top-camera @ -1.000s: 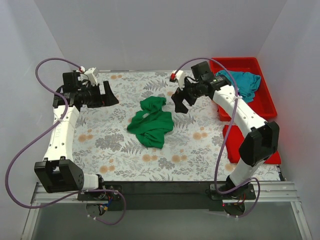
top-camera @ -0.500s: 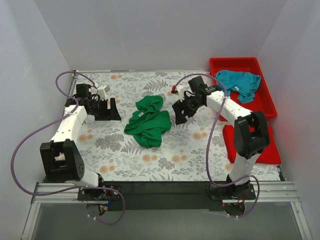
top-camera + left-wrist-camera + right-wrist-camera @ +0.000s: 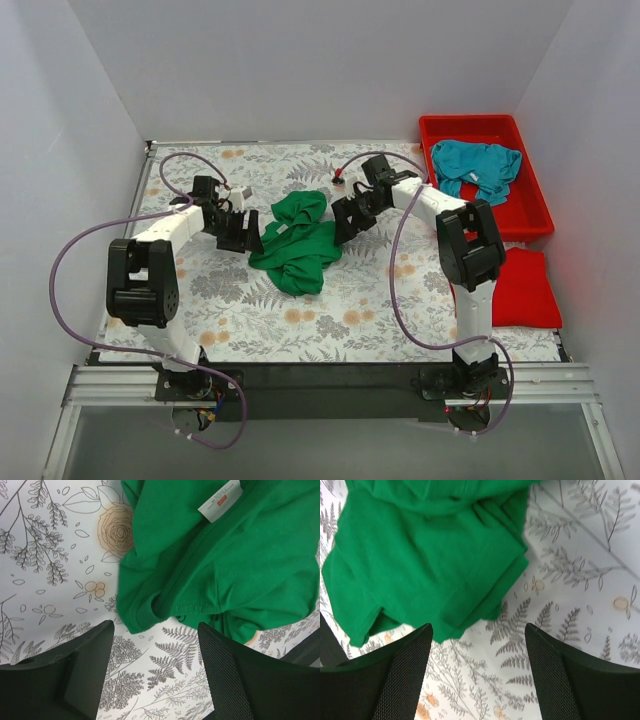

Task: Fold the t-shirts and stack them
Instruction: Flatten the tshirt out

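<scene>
A crumpled bright green t-shirt (image 3: pixel 297 243) lies in a heap at the middle of the floral table cloth. Its hem and white neck label show in the left wrist view (image 3: pixel 215 565), and its folded edge shows in the right wrist view (image 3: pixel 425 565). A teal blue t-shirt (image 3: pixel 478 166) lies bunched in the red tub (image 3: pixel 520 215) at the right. My left gripper (image 3: pixel 247 232) is open and empty, low at the green shirt's left edge (image 3: pixel 156 667). My right gripper (image 3: pixel 341 219) is open and empty at the shirt's right edge (image 3: pixel 479 672).
A red cloth or pad (image 3: pixel 523 288) lies at the right, in front of the tub. Purple cables (image 3: pixel 75 250) loop from both arms. White walls close in the table on three sides. The floral cloth (image 3: pixel 350 310) shows in front of the shirt.
Both arms have swung inward and down toward the green shirt, left from the far left, right from the upper right. Both grippers now flank the heap. The shirts have not moved.
</scene>
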Robot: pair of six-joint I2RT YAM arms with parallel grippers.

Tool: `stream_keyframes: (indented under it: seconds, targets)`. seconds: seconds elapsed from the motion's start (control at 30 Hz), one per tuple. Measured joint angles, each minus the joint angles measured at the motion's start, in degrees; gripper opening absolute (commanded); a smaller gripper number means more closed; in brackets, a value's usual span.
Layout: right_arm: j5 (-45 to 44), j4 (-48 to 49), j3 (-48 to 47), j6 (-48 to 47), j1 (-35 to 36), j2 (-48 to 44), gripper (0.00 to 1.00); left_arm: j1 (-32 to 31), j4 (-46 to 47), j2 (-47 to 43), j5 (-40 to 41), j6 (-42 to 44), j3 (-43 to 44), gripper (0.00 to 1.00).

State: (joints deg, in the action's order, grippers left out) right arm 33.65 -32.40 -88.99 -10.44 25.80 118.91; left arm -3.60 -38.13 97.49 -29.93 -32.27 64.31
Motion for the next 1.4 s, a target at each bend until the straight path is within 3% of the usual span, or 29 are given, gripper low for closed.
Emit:
stream_keyframes:
  seconds: [0.17, 0.27, 0.37, 0.4, 0.43, 0.5, 0.77, 1.07, 1.23, 1.27, 1.3, 1.4]
  targets:
    - [2.7, 1.1, -3.3, 1.4, 0.0, 2.9, 0.63, -0.5, 2.1, 2.6, 0.1, -0.7, 0.0, 0.58]
    - [5.0, 1.6, -4.3, 1.9, 0.0, 4.4, 0.42, -0.5, 2.7, 4.2, 0.0, -1.4, 0.0, 0.47]
    - [6.8, 1.7, -4.5, 2.6, 0.0, 5.4, 0.07, -0.5, 2.7, 5.8, -0.5, -2.1, 0.3, 0.36]
    - [7.2, 1.7, -4.5, 2.8, 0.0, 5.6, 0.01, -0.5, 2.6, 6.2, -1.0, -2.3, 0.4, 0.29]
    - [7.6, 1.7, -4.5, 2.8, -0.2, 5.6, 0.01, -0.5, 2.4, 6.4, -1.4, -2.4, 0.6, 0.13]
    - [8.2, 1.7, -4.6, 3.0, -0.5, 5.6, 0.01, -0.5, 1.9, 6.4, -1.9, -3.0, 1.4, 0.0]
    - [9.9, 1.2, -4.7, 2.5, -8.8, 1.0, 0.01, 1.9, -1.6, 5.6, -2.5, -3.2, 11.4, 0.0]
    - [8.3, -0.9, -15.1, -2.6, -21.0, -9.5, 0.01, 8.5, -7.3, 4.2, -3.0, -4.9, 33.4, 0.0]
    - [7.7, -2.3, -15.4, -5.4, -23.0, -19.3, 0.01, 11.0, -10.8, -2.2, -2.6, -4.7, 35.8, 0.0]
    - [7.8, -2.4, -15.4, -6.0, -22.8, -21.4, 0.06, 11.3, -11.6, -3.7, -2.6, -4.6, 35.8, 0.0]
    - [7.9, -2.3, -15.1, -6.3, -22.6, -23.3, 0.2, 11.4, -12.0, -5.3, -2.6, -4.6, 35.4, 0.0]
    - [7.9, -1.8, -11.3, -7.9, -20.4, -28.2, 0.46, 11.5, -12.0, -8.9, -2.3, -4.7, 32.3, 0.0]
